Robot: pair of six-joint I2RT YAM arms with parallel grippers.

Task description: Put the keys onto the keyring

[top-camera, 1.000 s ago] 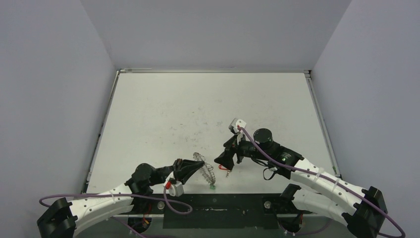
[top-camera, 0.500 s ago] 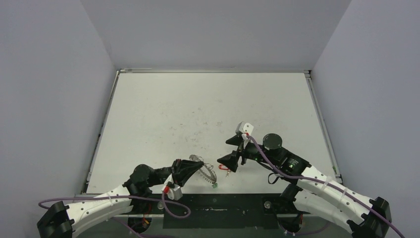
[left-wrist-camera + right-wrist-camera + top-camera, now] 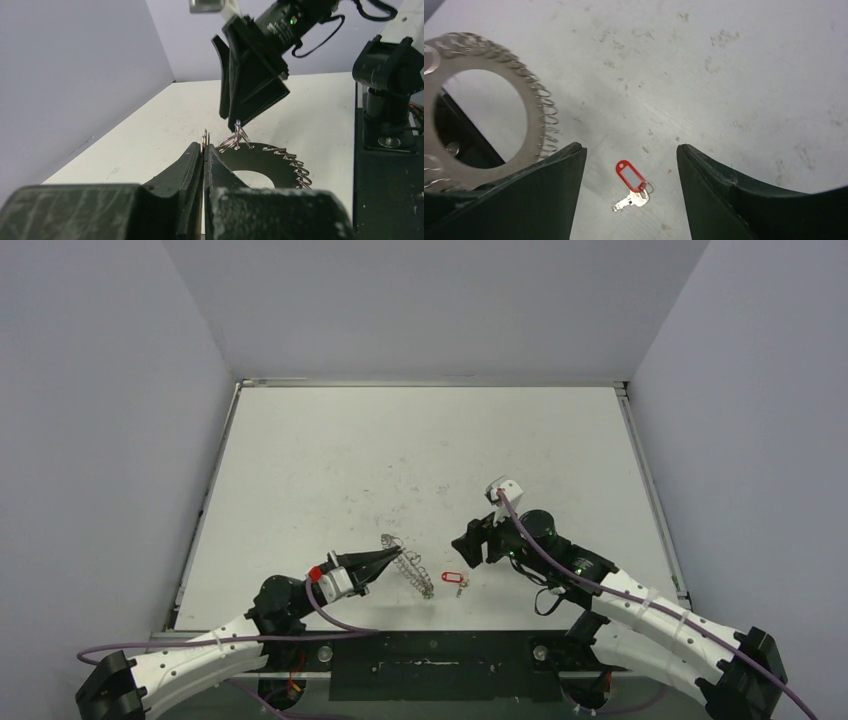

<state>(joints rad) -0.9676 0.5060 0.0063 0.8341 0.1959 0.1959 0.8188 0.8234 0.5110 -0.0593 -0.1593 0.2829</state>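
Right wrist, red-tagged key (image 3: 630, 186), blade lower-left, right gripper (image 3: 629, 150) spread, left gripper (image 3: 204, 148) pinching keyring (image 3: 535, 117)

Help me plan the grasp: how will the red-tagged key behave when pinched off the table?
The red-tagged key lies flat on the table, so it probably skids when nudged. Its red tag looks loosely linked, so the key likely dangles.

I am finding no readable text, brand, number or sign anywhere. The red tag (image 3: 630, 176) on the key (image 3: 630, 200) is showing a pale insert with no writing I can make out, and the keyring (image 3: 484, 57) and tabletop (image 3: 724, 75) are bearing no lettering.
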